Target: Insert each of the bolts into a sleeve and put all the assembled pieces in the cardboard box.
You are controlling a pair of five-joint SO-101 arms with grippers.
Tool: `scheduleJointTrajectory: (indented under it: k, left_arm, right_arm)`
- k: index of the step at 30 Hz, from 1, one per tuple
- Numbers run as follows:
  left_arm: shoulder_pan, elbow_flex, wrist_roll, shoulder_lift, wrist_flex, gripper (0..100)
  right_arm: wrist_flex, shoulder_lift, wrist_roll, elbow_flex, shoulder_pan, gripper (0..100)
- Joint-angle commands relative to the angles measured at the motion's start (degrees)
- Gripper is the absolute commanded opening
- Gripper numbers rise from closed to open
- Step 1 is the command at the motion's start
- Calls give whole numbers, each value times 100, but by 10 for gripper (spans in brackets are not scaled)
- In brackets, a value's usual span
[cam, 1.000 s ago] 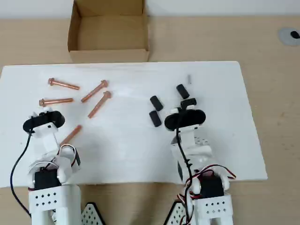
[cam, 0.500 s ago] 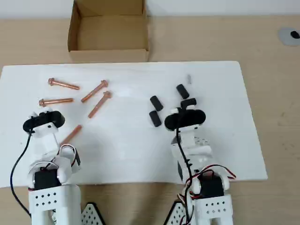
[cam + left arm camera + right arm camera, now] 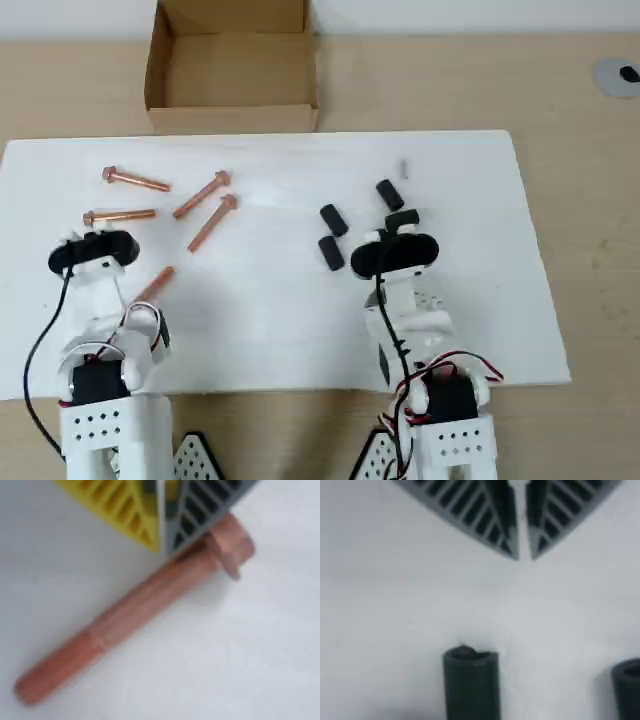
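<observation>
Several copper bolts lie on the left of the white board: one [image 3: 135, 180] at the far left, one [image 3: 120, 215] below it, two [image 3: 202, 194] [image 3: 212, 222] side by side, and one [image 3: 152, 287] next to the left arm. My left gripper [image 3: 162, 547] is shut, its yellow and grey tips just over a bolt [image 3: 135, 615] near its head. Black sleeves [image 3: 333, 220] [image 3: 330, 252] [image 3: 388, 194] lie mid-board. My right gripper [image 3: 521, 555] is shut and empty, a short way from a sleeve [image 3: 470, 680] lying on its side. The cardboard box [image 3: 232, 118] stands empty.
The white board [image 3: 280, 330] covers most of the wooden table. Another sleeve [image 3: 402, 218] lies right in front of the right arm's head [image 3: 393, 252]. A round grey fitting [image 3: 617, 77] sits in the table at the far right.
The left arm's head has edged slightly forward toward the bolts. The right arm and all the parts have stayed where they were.
</observation>
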Motion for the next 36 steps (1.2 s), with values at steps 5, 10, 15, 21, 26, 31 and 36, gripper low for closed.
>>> scheduleJointTrajectory:
  k: [5,10,15,21,26,31,36]
  left_arm:
    - [-44,-2013,-44,259,571,10]
    - [-53,-2760,-26,1701,589,6]
    - [-53,-3921,1011,3442,633,6]
    - [-53,-4985,1451,4954,633,6]
    - [-53,-5662,1749,5763,580,6]
    - [-343,-5996,2945,6193,79,6]
    - [-870,-5916,4097,6369,-431,9]
  right_arm:
    - [281,-321,35,-708,-92,12]
    - [185,804,44,-1367,13,12]
    - [167,2862,26,-3099,154,12]
    - [826,5833,44,-5675,154,12]
    - [1626,7820,457,-7864,127,12]
    - [2426,9499,1319,-9578,92,12]
    - [3130,10598,1635,-10844,31,13]
